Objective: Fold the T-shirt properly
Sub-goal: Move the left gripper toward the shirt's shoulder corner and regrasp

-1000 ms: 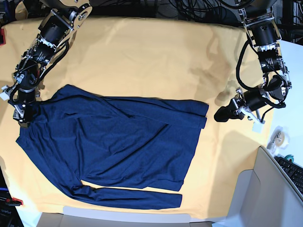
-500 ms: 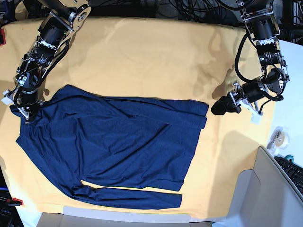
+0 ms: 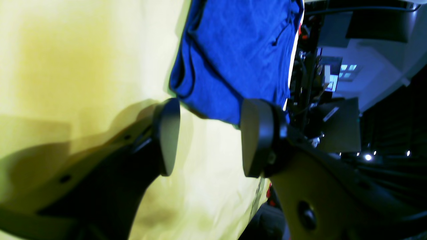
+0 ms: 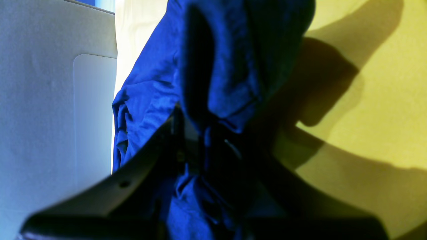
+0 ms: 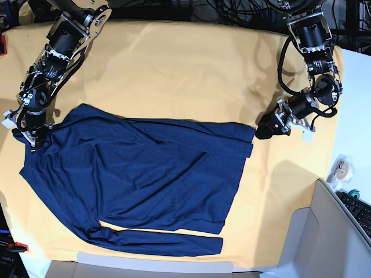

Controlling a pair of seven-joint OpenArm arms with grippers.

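Observation:
The dark navy long-sleeved T-shirt (image 5: 145,174) lies spread on the yellow-orange table cloth (image 5: 185,69), one sleeve folded along its near edge. My right gripper (image 5: 30,139) is at the shirt's far-left corner, shut on bunched navy fabric, which fills the right wrist view (image 4: 150,90) around the gripper (image 4: 200,126). My left gripper (image 5: 264,130) is open, just right of the shirt's right edge. In the left wrist view the open gripper (image 3: 208,110) has the shirt's edge (image 3: 233,50) just beyond its fingertips (image 3: 166,133), and holds nothing.
A tape roll (image 5: 342,168) and a keyboard (image 5: 359,211) sit off the cloth at the right. A grey-white box (image 5: 313,237) stands at the lower right. A red item (image 5: 3,43) is at the left edge.
My left gripper has moved left across the cloth, up to the shirt's right edge. My right gripper has closed on the shirt's left corner.

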